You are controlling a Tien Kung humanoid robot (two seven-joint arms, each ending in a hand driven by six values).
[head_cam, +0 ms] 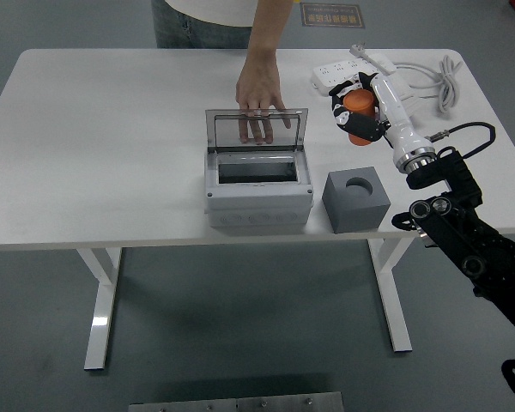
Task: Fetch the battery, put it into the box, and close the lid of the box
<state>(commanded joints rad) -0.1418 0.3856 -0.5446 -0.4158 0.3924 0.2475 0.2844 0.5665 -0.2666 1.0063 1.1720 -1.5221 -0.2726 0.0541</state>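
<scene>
My right hand (pixel 354 112) is shut on the orange battery (pixel 358 110) and holds it in the air, above and behind the grey block (pixel 355 200), whose round socket is empty. The grey box (pixel 258 184) stands at the table's middle with its clear lid (pixel 257 130) raised upright. A person's hand (pixel 259 96) rests behind the lid and holds it up. The battery is to the right of the box. My left arm is out of view.
White power strips (pixel 360 79) with a coiled cable (pixel 446 77) lie at the back right, close behind my right hand. The person stands at the table's far side.
</scene>
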